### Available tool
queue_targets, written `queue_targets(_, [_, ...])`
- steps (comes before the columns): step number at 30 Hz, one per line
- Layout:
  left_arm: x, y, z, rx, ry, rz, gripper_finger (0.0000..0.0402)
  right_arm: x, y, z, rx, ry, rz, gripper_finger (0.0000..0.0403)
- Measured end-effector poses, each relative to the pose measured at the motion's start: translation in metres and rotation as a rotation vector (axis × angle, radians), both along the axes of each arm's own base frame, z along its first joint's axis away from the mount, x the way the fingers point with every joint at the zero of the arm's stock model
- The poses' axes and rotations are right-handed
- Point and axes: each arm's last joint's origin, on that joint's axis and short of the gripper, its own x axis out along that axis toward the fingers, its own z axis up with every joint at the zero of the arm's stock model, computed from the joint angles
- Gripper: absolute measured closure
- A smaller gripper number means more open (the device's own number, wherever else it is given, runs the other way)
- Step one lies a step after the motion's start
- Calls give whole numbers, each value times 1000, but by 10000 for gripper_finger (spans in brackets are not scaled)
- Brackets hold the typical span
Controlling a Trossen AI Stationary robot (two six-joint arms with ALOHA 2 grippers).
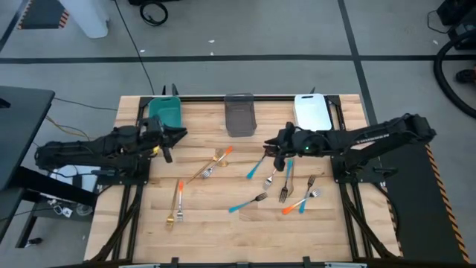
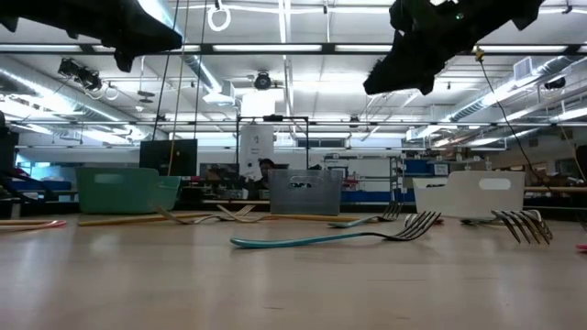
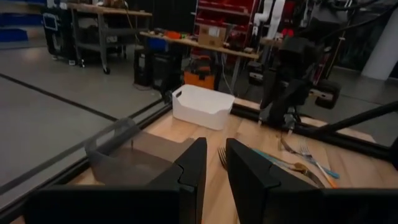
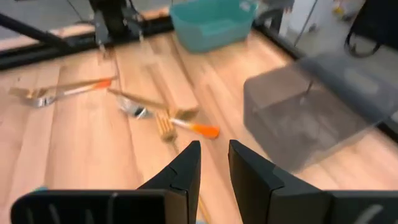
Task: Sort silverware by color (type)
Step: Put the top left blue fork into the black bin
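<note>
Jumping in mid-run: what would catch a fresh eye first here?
Forks lie scattered across the wooden table, mostly right of centre, blue and orange handles mixed. Three bins line the far edge: teal bin, grey bin, white bin. The left gripper and right gripper hover, empty.

1. No text, label, brand or number is readable in any of the four views.
2. The grey bin [image 2: 304, 192] in the low view has a pale mark on its front wall, but the letters cannot be made out.
3. The boxes on the far shelves in the left wrist view are too blurred to read.
</note>
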Motion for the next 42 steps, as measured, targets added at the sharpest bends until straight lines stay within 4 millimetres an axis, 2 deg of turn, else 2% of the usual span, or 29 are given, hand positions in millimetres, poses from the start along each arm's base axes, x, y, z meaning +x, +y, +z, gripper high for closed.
queue_targets(4, [3,0,-1,-1,16,0,333,4,3,-6,36,106,-15,313])
queue_targets(10, [2,0,-1,-1,11,0,333,20,7,-11,81,266,62,313])
queue_targets(17, [2,0,-1,-5,11,1,333,42,16,-15,38,507,171,313])
queue_targets(23, [2,0,-1,-11,14,1,333,55,27,-31,-34,671,316,313])
queue_targets(29, [1,0,-1,-15,53,4,333,55,33,-50,-60,802,425,313])
queue_targets(36, [1,1,11,-36,112,13,333,54,33,-51,-56,823,430,301])
queue_targets(42, [7,1,8,-36,144,12,333,60,36,-58,-86,830,458,278])
